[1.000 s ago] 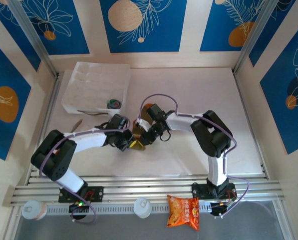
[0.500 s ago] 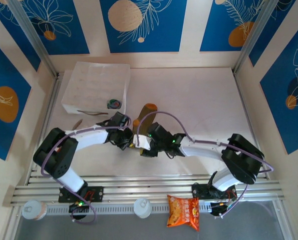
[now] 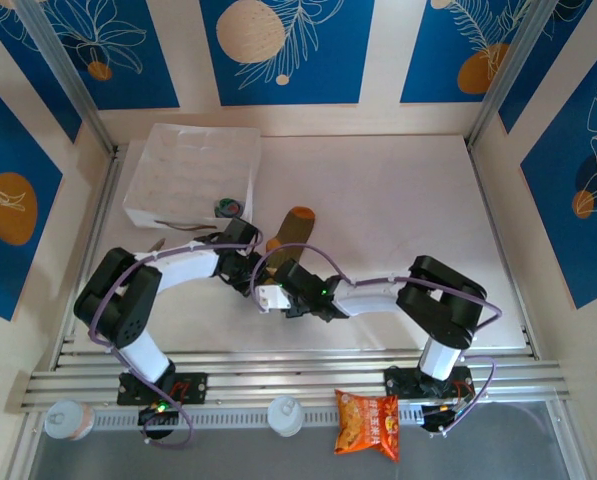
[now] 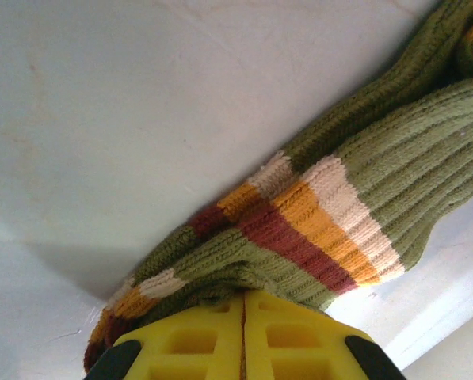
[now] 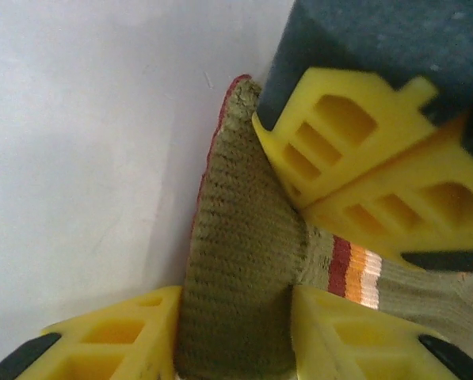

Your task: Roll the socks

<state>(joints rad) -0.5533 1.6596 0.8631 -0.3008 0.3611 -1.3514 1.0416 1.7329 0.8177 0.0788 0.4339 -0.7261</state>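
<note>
Counter point(image 3: 408, 190): pale, walled by blue-patterned panels at the far edge and both sides. You have bare surface across the whole right half and along the far edge.

White tray point(image 3: 178, 160): fills the far left corner. A small dark round bundle point(image 3: 228, 207) sits at its near right corner, too small to identify.

Snack packet point(image 3: 368, 422): orange, off the counter, on the ledge past the near-edge rails.

Olive-brown sock point(image 3: 296, 222): lies near the counter's middle, slightly left. One rounded end angles toward the far edge, and the striped end runs toward the near edge, where the two arms meet.

Left arm: elbow out by the left edge, forearm reaching right.

Left gripper point(image 4: 242, 317): jaws closed flat together, with a fold of the sock's banded fabric pinched at the tips.

Right arm: elbow raised toward the near right corner, forearm stretched left along the near edge.

Right gripper point(image 5: 234, 340): jaws partly apart, the sock's plain end filling the gap and touching both fingers. Whether they press it you cannot tell. It sits just beside the left gripper.

Hidden: from above, the arms cover the sock's near end, and each wrist view cuts the sock off at the frame edge.
</note>
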